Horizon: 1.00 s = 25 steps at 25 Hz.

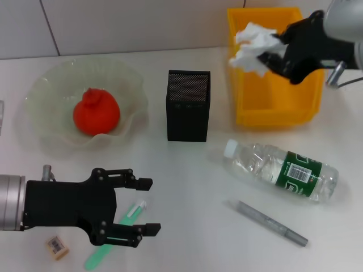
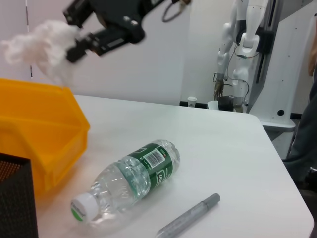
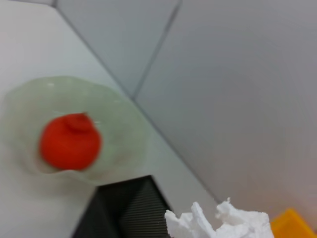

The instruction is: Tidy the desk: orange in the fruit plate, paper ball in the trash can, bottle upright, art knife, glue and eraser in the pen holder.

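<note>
White desk: right gripper (image 1: 271, 52) is pinching the paper ball (image 1: 252, 46) above the trash can (image 1: 275, 107), seemingly for dropping; in front of the pen holder (image 1: 188, 106), left gripper (image 1: 144, 205) is spreading wide over the green glue stick (image 1: 113, 238).

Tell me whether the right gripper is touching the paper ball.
Touching. The head view shows the right gripper closed on the paper ball above the trash can; the left wrist view shows the same grip.

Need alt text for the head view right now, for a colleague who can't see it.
The right end effector holds the paper ball over the trash can. The orange sits in the fruit plate; the bottle lies on its side. The left end effector hovers open over a green tool.
</note>
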### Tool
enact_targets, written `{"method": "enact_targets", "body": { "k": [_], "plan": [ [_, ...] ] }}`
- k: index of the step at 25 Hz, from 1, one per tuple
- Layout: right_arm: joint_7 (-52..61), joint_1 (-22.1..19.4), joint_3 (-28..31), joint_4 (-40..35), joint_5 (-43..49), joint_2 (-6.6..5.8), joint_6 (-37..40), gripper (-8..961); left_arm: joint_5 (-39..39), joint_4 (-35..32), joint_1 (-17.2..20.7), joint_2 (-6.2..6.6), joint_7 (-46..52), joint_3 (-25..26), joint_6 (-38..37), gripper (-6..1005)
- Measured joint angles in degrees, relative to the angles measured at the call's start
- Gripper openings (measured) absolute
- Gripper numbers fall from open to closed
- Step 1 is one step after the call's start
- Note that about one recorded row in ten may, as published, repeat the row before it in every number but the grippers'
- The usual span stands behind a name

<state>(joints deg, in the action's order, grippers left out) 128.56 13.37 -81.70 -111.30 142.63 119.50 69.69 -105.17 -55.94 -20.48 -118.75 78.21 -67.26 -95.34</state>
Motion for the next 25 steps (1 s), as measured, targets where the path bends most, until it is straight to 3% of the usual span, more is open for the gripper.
{"method": "enact_targets", "body": {
  "k": [13,25],
  "plan": [
    [-0.5,0.7,2.5,9.8,6.1,-0.24,-11.3,267,0.5,1.3,-0.9,-0.07,-0.1,-1.4,0.6,801],
    [-3.2,5.7,4.4,22.3,6.4,-0.32,-17.4,311,1.0,1.7,-1.2,-0.07,-0.9,-1.6,0.7,801]
  ]
}}
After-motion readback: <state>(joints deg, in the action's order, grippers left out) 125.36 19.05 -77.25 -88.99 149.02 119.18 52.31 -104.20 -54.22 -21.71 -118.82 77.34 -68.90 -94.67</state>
